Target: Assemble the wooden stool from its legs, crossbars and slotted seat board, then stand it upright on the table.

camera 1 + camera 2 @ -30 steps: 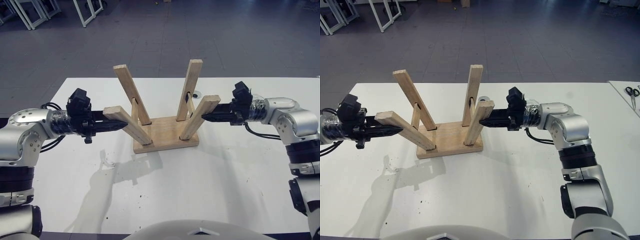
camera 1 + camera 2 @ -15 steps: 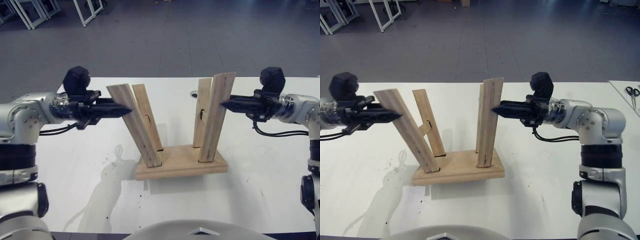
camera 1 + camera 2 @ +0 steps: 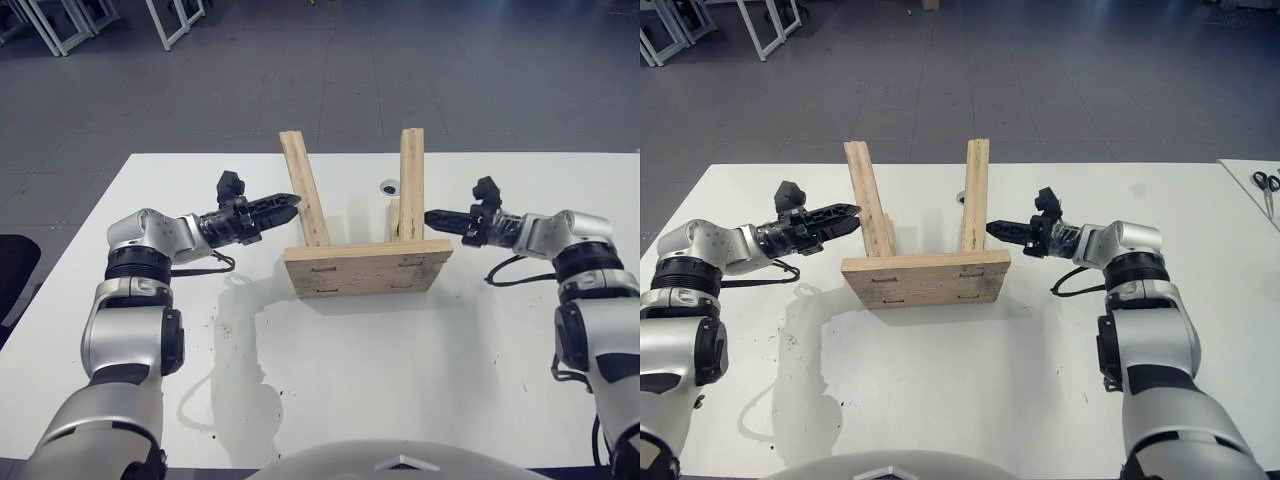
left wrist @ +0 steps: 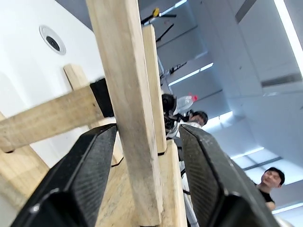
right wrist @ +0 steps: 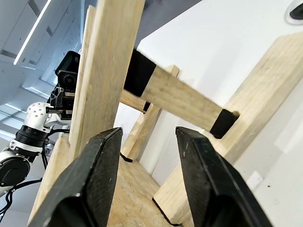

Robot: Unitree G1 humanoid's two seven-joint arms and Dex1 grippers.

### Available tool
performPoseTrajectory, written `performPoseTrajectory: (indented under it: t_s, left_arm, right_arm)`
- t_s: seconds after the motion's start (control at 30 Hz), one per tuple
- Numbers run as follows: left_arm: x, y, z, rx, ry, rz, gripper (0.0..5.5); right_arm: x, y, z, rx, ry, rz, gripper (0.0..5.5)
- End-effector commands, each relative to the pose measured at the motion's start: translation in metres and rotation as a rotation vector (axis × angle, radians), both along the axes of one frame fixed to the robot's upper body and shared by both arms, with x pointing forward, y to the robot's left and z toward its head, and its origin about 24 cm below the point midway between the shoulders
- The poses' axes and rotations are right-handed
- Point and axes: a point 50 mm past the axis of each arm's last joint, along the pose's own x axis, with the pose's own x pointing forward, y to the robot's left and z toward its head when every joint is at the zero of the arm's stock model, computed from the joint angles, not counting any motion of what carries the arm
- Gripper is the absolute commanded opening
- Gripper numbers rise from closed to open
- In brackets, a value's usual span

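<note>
The assembled wooden stool [image 3: 367,267] is tipped on its side, with the slotted seat board facing me and its lower edge at the table [image 3: 330,400]. Two legs [image 3: 302,190] point away from me, and a crossbar [image 5: 184,101] joins each to the leg beneath it, behind the board. My left gripper [image 3: 288,202] is part open around the left leg [image 4: 128,94], which stands between its fingers [image 4: 90,179]. From the other side, my right gripper [image 3: 430,216] is part open by the right leg [image 5: 106,71], just above the board.
A round cable hole [image 3: 388,186] lies in the table behind the stool. Scissors [image 3: 1267,183] lie on a neighbouring table at the far right. Dark specks dot the white top in front of the stool. Open floor lies beyond the far edge.
The stool has been turned from legs-up, seat down, to seat board facing me. Both grippers stayed by its legs and came lower and farther forward.
</note>
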Motion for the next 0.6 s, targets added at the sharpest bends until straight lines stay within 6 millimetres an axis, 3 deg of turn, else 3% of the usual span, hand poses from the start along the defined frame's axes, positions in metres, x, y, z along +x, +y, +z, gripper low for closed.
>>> performPoseTrajectory:
  t_s: [0.03,0.2,0.37,0.6]
  left_arm:
    - [0.0,0.014,0.025,0.042,-0.11,-0.002,2.4]
    - [-0.029,0.023,0.029,0.272,-0.483,-0.077,2.4]
    - [-0.057,0.025,0.009,0.647,-0.715,-0.211,2.4]
    - [-0.065,0.018,0.003,0.696,-0.783,-0.304,2.4]
  right_arm:
    - [-0.001,-0.024,0.014,-0.011,-0.056,-0.046,2.07]
    - [-0.015,-0.048,0.029,-0.102,-0.246,-0.021,2.07]
    - [-0.047,-0.045,0.029,-0.329,-0.419,0.131,2.07]
    - [-0.071,-0.027,0.025,-0.476,-0.514,0.358,2.07]
